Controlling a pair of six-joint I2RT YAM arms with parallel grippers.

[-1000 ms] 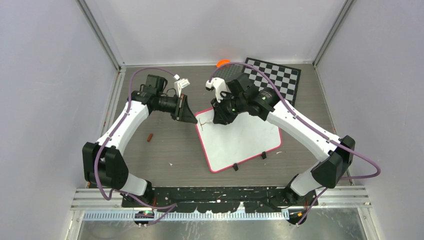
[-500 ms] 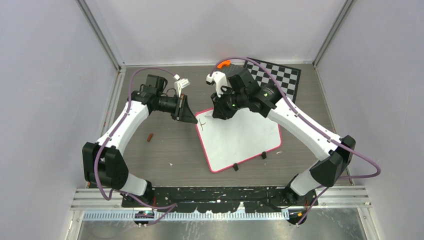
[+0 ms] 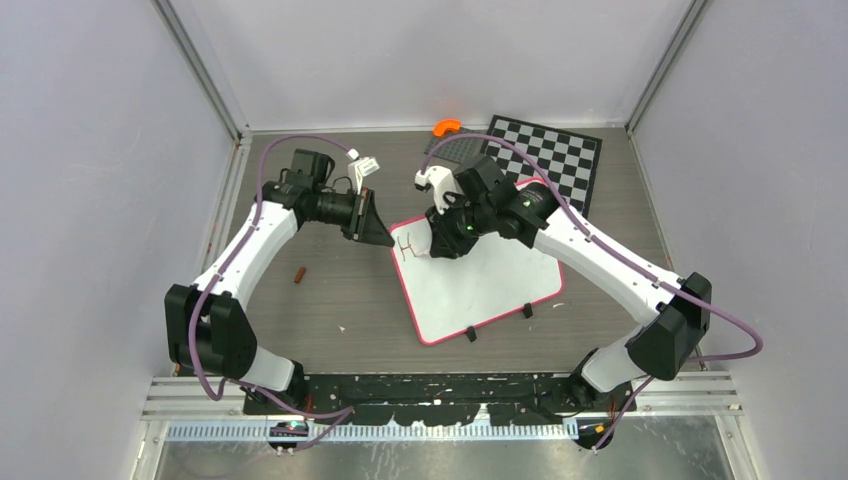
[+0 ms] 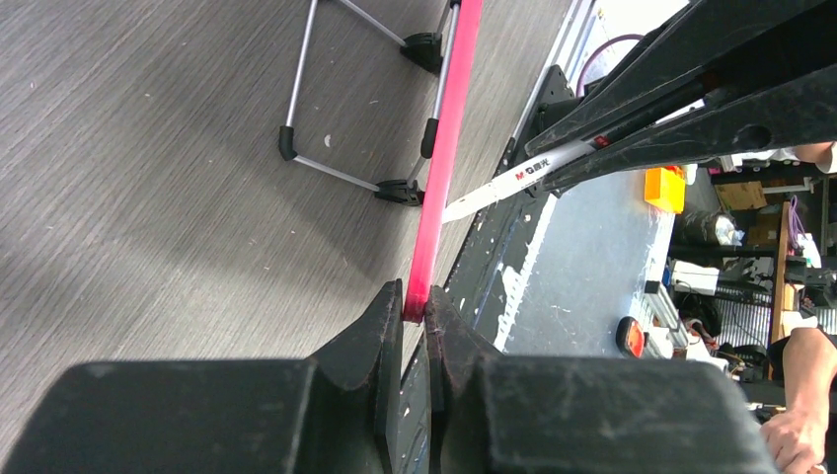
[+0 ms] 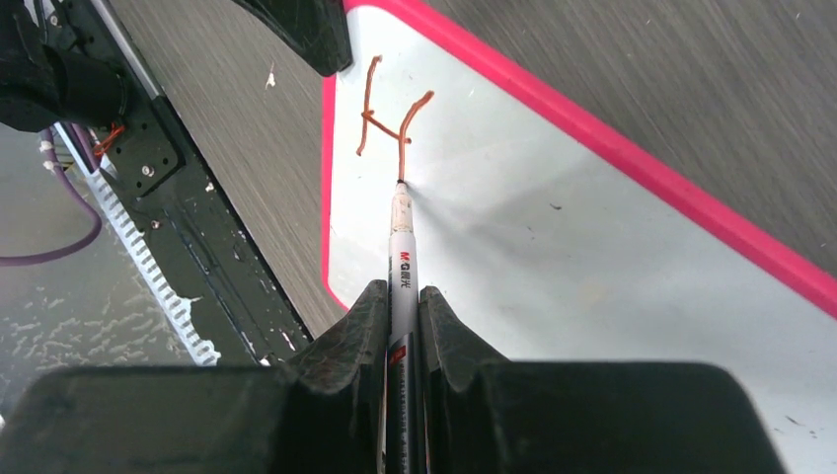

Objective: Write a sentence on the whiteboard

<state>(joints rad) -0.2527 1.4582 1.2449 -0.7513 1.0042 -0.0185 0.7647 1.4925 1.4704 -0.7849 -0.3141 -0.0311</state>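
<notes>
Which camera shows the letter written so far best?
Right wrist: the red-brown H is large on the whiteboard's corner, the marker tip at its foot. Top external shows it tiny. Left wrist sees only the board's pink edge.

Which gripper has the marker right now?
The right gripper: it is shut on the marker, whose tip touches the whiteboard. The left gripper clamps the pink frame of that board instead.

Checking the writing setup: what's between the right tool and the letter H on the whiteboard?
The marker, gripped by the right tool, its tip touching the H on the whiteboard; the right wrist view shows it.
</notes>
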